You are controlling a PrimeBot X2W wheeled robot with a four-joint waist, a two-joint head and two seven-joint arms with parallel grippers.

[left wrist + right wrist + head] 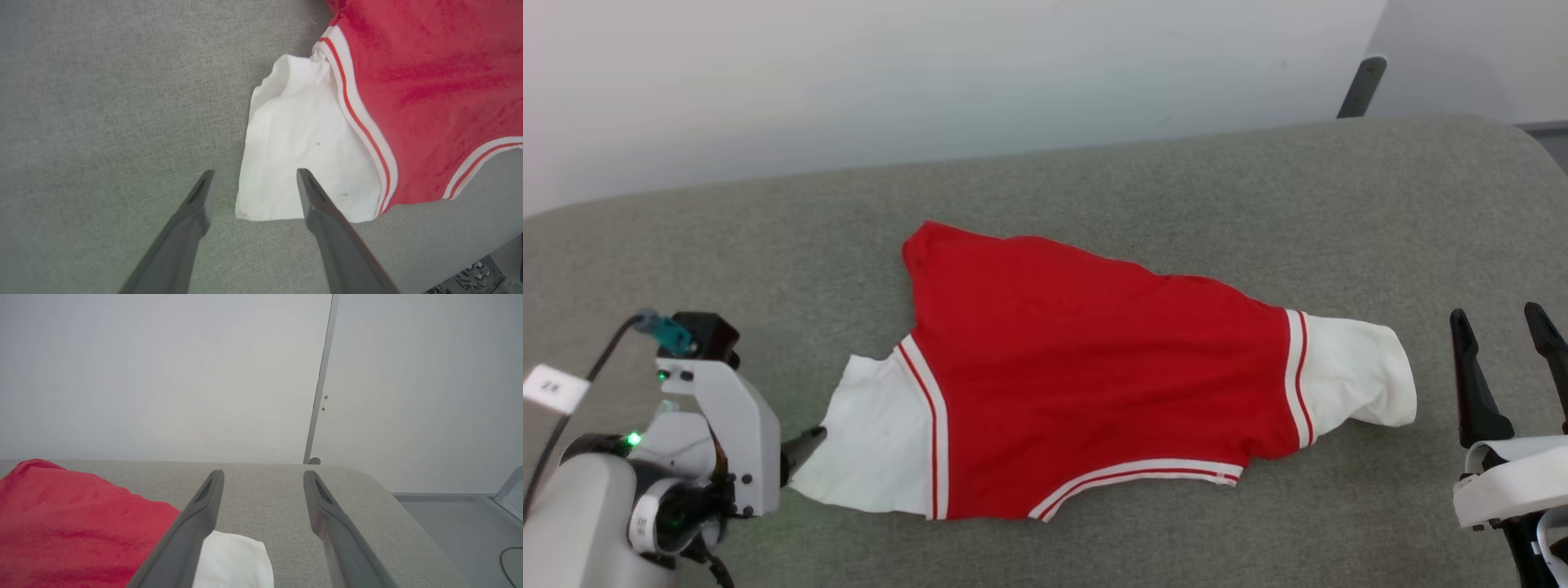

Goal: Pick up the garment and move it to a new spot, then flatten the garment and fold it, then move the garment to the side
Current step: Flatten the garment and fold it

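Observation:
The garment [1086,367] lies spread on the grey cushion [1176,188], plain red side up, with a white sleeve at each end and striped trim. My left gripper [805,445] is open at the left sleeve [882,441]. In the left wrist view, one finger of the left gripper [255,173] is over the sleeve's [302,134] near corner and the other over bare cushion. My right gripper [1495,312] stands open a short way right of the right sleeve [1356,371], apart from it. In the right wrist view, the right gripper [264,473] points toward the wall, with the garment [61,522] at its lower left.
A white wall [931,73] runs behind the cushion. At the back right stands a dark bar [1361,86]. The cushion's rounded right end [392,498] drops to a grey floor [457,522], where a cable [510,559] lies.

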